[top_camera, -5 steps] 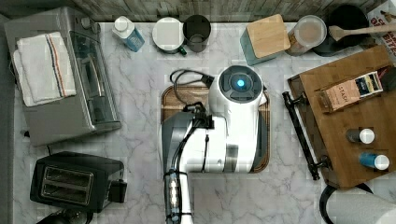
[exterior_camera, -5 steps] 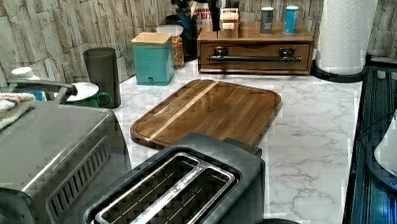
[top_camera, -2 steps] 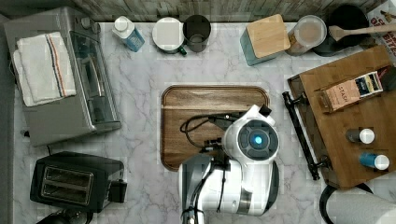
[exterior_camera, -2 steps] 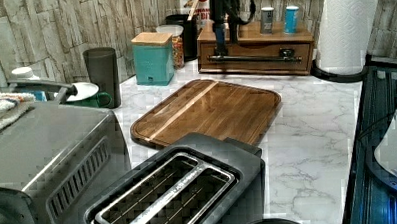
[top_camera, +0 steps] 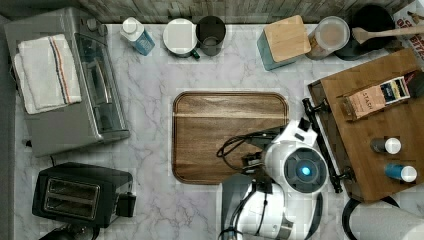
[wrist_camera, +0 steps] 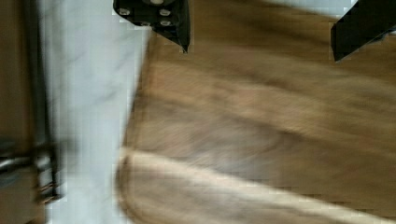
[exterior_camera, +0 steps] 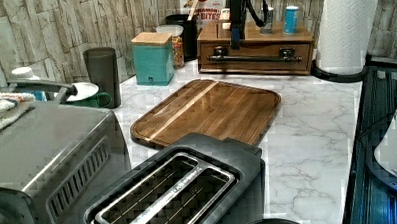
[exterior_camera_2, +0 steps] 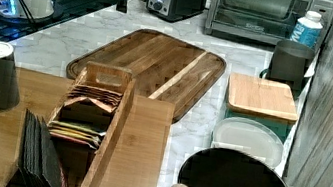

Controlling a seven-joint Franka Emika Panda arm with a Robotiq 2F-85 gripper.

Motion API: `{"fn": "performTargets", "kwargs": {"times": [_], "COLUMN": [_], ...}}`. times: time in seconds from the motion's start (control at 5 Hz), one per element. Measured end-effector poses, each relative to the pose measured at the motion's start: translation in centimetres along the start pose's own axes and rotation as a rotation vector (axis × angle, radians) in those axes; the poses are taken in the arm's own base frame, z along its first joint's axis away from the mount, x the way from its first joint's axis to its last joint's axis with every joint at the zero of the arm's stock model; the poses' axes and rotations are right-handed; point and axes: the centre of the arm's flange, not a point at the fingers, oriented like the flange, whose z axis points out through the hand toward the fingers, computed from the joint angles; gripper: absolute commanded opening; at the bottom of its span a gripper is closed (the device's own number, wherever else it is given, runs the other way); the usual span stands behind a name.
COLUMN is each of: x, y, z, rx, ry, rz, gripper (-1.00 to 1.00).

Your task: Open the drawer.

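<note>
The drawer (exterior_camera: 257,65) sits shut in the wooden cabinet at the counter's far end in the left view, its black bar handle (exterior_camera: 254,57) running across the front. From the top view, the handle (top_camera: 324,145) runs along the cabinet's left edge, right beside my arm's wrist (top_camera: 300,170). My gripper (exterior_camera: 235,43) hangs just in front of the handle's left part in the left view. In the wrist view the gripper (wrist_camera: 261,49) is open and holds nothing. It is over the edge of the cutting board (wrist_camera: 280,140), a strip of marble away from the handle (wrist_camera: 39,116).
A tea box (top_camera: 375,97) and two small bottles (top_camera: 392,146) stand on the cabinet top (top_camera: 395,120). A paper towel roll (exterior_camera: 346,29) stands beside the cabinet, and a teal canister (exterior_camera: 153,58) on its other side. The toaster (top_camera: 80,192) and toaster oven (top_camera: 75,100) stand far off.
My arm has swung from over the cutting board toward the top view's lower right, up to the drawer handle. In the left view the gripper came in front of the drawer.
</note>
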Motion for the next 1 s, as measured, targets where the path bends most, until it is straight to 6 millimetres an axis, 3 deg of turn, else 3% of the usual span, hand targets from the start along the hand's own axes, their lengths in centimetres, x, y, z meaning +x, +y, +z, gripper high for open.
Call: {"fn": "performTargets", "kwargs": {"times": [0.4,0.6,0.8,1.0], "x": [-2.2,-3.1,-4.5,-5.7], "y": [6.2,8.3,9.9,12.0], "z": [1.4,2.7,5.1,7.6], "rx": [-0.060,-0.080,-0.060,-0.064], "ry": [0.076,0.075,0.029,0.025], "rz": [-0.097,-0.207,-0.266,-0.214], "gripper": [1.00,1.00,1.00,1.00]}}
